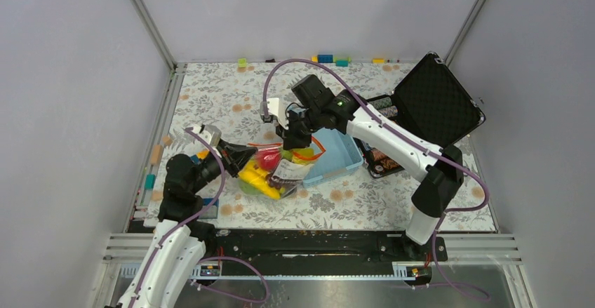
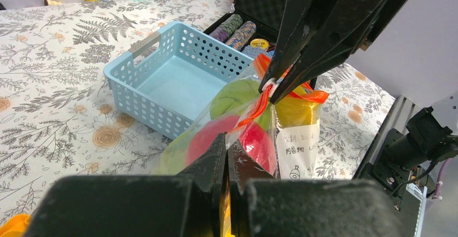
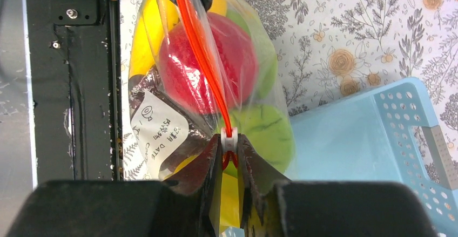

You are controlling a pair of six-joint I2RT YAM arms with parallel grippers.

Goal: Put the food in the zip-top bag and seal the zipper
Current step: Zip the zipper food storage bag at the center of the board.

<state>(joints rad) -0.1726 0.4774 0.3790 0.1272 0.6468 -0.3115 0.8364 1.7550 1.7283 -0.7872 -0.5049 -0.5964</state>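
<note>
Colours around my black left gripper (image 2: pixel 227 148) and black right gripper (image 3: pixel 230 144): clear zip-top bag (image 1: pixel 277 175), orange-red zipper (image 3: pixel 202 48), white slider (image 3: pixel 229 137), red apple (image 3: pixel 208 67), yellow banana (image 1: pixel 261 178), pale green cabbage (image 3: pixel 265 131), light-blue basket (image 2: pixel 178 83), white tablecloth (image 2: pixel 54 91) printed with grey ferns and tan flowers.

The clear, crinkly bag (image 1: pixel 276 173) bulges with a red apple (image 3: pixel 208 64), a yellow banana (image 1: pixel 258 179) and a pale green head (image 3: pixel 265 131). Its orange-red zipper (image 3: pixel 201 45) runs taut, with a white slider (image 3: pixel 229 138) partway along.
</note>
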